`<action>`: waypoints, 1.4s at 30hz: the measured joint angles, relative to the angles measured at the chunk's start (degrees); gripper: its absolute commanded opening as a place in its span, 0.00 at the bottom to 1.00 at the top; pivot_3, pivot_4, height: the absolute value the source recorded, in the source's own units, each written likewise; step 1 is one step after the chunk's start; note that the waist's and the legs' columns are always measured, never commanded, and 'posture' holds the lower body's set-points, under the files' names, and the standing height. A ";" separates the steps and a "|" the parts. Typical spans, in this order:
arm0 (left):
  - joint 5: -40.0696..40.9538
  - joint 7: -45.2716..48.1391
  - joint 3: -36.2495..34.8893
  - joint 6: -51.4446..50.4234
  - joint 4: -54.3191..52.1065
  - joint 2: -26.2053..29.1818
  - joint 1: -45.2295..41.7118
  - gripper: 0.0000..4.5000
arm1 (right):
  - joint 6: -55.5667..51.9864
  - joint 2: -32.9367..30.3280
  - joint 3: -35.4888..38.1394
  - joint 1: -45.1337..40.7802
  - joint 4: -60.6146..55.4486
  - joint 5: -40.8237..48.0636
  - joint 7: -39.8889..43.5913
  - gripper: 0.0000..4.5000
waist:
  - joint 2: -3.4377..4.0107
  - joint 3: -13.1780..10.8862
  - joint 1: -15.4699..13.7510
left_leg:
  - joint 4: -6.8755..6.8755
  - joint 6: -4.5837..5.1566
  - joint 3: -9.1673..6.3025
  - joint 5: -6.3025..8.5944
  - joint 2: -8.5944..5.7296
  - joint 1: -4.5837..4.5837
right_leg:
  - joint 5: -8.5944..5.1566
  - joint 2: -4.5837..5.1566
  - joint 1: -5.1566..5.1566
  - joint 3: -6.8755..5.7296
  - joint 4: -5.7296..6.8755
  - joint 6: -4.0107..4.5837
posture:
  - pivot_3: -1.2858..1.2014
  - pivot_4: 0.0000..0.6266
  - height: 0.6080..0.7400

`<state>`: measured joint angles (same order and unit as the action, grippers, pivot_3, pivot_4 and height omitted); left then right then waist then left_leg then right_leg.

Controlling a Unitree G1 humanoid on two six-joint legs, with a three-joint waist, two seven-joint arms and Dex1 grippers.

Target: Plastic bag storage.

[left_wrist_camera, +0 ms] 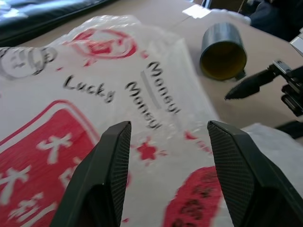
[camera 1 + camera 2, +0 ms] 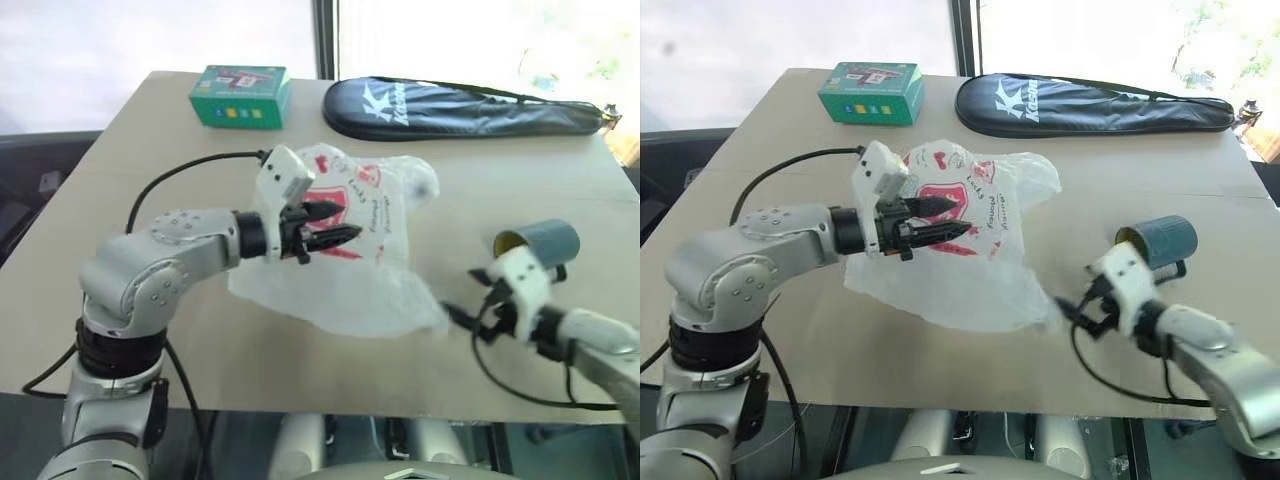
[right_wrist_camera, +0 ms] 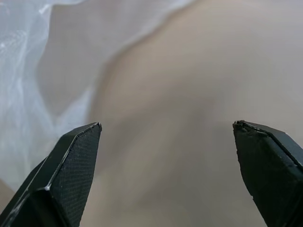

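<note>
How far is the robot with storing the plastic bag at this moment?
Nothing looks done yet: the bag lies spread flat on the table, not folded or bundled. In hand: the left tool hangs open over the bag's red print, holding nothing, and the right tool is open near the bag's corner. Left: gathering the bag and storing it, perhaps in the cup lying on its side, though that is a guess.

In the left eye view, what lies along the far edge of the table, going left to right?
Green box → black racket cover.
</note>
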<state>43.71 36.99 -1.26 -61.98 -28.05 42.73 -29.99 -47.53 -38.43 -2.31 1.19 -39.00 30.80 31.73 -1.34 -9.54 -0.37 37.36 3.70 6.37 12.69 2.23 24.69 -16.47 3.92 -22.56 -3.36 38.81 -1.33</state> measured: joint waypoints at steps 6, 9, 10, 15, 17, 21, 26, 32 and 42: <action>-15.27 6.96 9.68 13.21 5.57 10.74 7.51 0.58 | 0.25 3.46 -6.34 -7.27 1.03 5.61 7.82 1.00 | 0.01 -0.01 -0.45 | 0.03 0.01 -0.08 0.01 -0.04 -0.02 | 0.00 0.09 0.08 -0.20 0.00 0.01 | 0.52 0.24 1.00; -26.39 5.57 15.53 22.10 14.52 10.72 5.64 0.58 | 0.26 5.60 -7.70 -11.85 3.88 6.84 9.95 1.00 | -0.01 0.00 -0.52 | 0.06 0.01 -0.15 0.02 -0.03 -0.03 | 0.00 0.10 0.12 -0.27 -0.01 0.02 | 0.52 0.24 1.00; -29.58 5.38 17.27 25.07 17.91 10.22 4.36 0.58 | 0.26 6.63 -8.40 -13.83 5.34 6.86 10.23 1.00 | -0.01 -0.01 -0.46 | 0.06 0.01 -0.15 0.02 -0.03 -0.02 | 0.01 0.10 0.11 -0.26 0.00 0.03 | 0.52 0.24 1.00; -40.96 3.93 20.89 39.65 34.07 6.23 -4.42 0.58 | 0.46 7.74 -10.20 -18.26 8.77 5.93 10.61 1.00 | -0.05 0.02 -0.67 | 0.08 0.04 -0.19 0.01 -0.06 0.13 | 0.01 0.11 0.03 -0.34 0.05 0.04 | 0.52 0.24 1.00; -45.10 3.37 22.04 47.46 44.27 3.66 -9.38 0.58 | 0.46 7.86 -10.26 -18.52 9.41 5.59 10.43 1.00 | -0.05 0.02 -0.64 | 0.09 0.05 -0.16 0.01 -0.05 0.14 | 0.02 0.07 0.01 -0.42 0.05 0.03 | 0.52 0.24 1.00; -40.42 9.71 17.25 50.72 55.36 -0.97 -14.81 0.58 | 0.55 7.80 -10.23 -18.27 9.56 4.46 9.58 1.00 | -0.12 -0.02 -0.35 | 0.16 0.09 -0.08 0.03 -0.03 0.26 | 0.02 0.08 -0.13 -0.47 0.08 0.02 | 0.52 0.24 1.00; -20.59 21.93 6.64 25.38 39.97 1.43 -14.94 0.70 | 0.56 7.27 -9.72 -16.35 8.43 4.48 8.94 1.00 | -0.24 -0.10 0.48 | 0.21 0.11 -0.12 0.05 -0.01 0.37 | 0.01 0.11 -0.17 -0.41 0.00 0.00 | 0.52 0.24 1.00; -8.03 9.97 1.25 -6.83 14.53 -1.56 -15.96 0.98 | 0.33 8.64 -9.35 -16.03 7.76 7.00 9.42 1.00 | -0.24 -0.12 0.68 | 0.47 0.12 -0.43 0.06 -0.03 0.08 | 0.00 0.11 0.36 -0.49 0.08 -0.03 | 0.52 0.24 1.00; -18.72 -14.13 8.95 -18.36 3.34 -8.39 -16.88 0.98 | -0.90 3.80 -2.86 -12.62 1.73 11.10 9.72 1.00 | -0.22 -0.13 -0.14 | 0.54 0.12 -0.54 0.06 -0.05 0.10 | 0.01 0.12 0.44 -0.54 0.04 -0.01 | 0.52 0.24 1.00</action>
<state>24.99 22.86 7.69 -80.34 -24.71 34.34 -46.87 -48.43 -34.64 -5.17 -11.43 -37.27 41.90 41.45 -1.56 -9.67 -0.50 37.90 3.82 5.83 12.75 2.19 24.79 -16.46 4.04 -22.13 -3.91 38.85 -1.34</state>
